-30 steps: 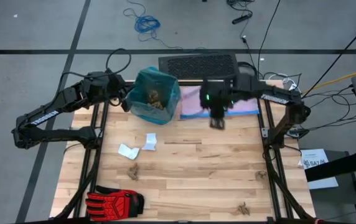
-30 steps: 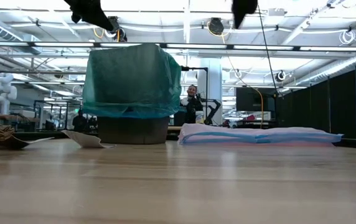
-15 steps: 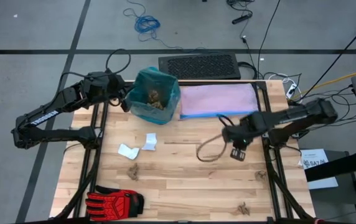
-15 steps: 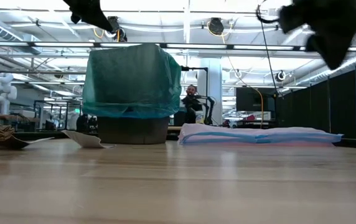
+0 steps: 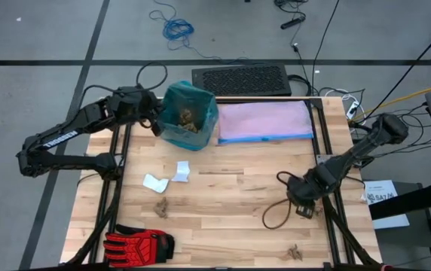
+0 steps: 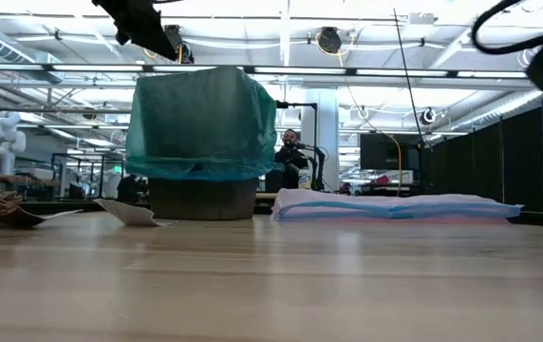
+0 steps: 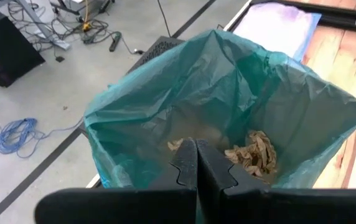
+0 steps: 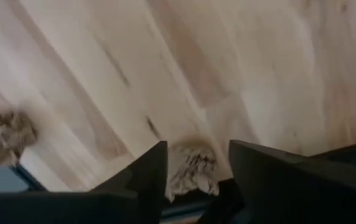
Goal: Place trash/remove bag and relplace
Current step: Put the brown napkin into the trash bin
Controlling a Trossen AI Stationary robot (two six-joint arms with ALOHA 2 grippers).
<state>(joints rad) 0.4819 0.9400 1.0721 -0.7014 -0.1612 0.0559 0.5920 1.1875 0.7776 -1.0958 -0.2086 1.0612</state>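
Note:
The bin lined with the teal bag [image 5: 187,113] stands at the table's far left, with tan shreds of trash [image 7: 252,152] lying inside. My left gripper [image 7: 196,155] is shut and hovers over the bin's left rim [image 5: 155,124], above the bag. Two white paper wads [image 5: 181,171] and a tan shred [image 5: 160,205] lie on the table's left half. My right gripper [image 5: 304,207] points down near the right edge, open. A small tan shred [image 8: 193,169] lies on the wood under the gap between its fingers. Another shred [image 5: 294,252] lies by the near edge.
A folded lilac bag with a blue rim [image 5: 264,120] lies flat at the far right. A red-and-black glove [image 5: 139,242] sits at the near left corner. A cable loop [image 5: 276,216] hangs by my right gripper. A person [image 6: 292,157] stands far behind the table.
My right gripper has swung from above the lilac bag toward the table's near right edge, dropped lower, and tipped and rolled until it points down at the wood. The bin, the bag and the loose trash lie as before.

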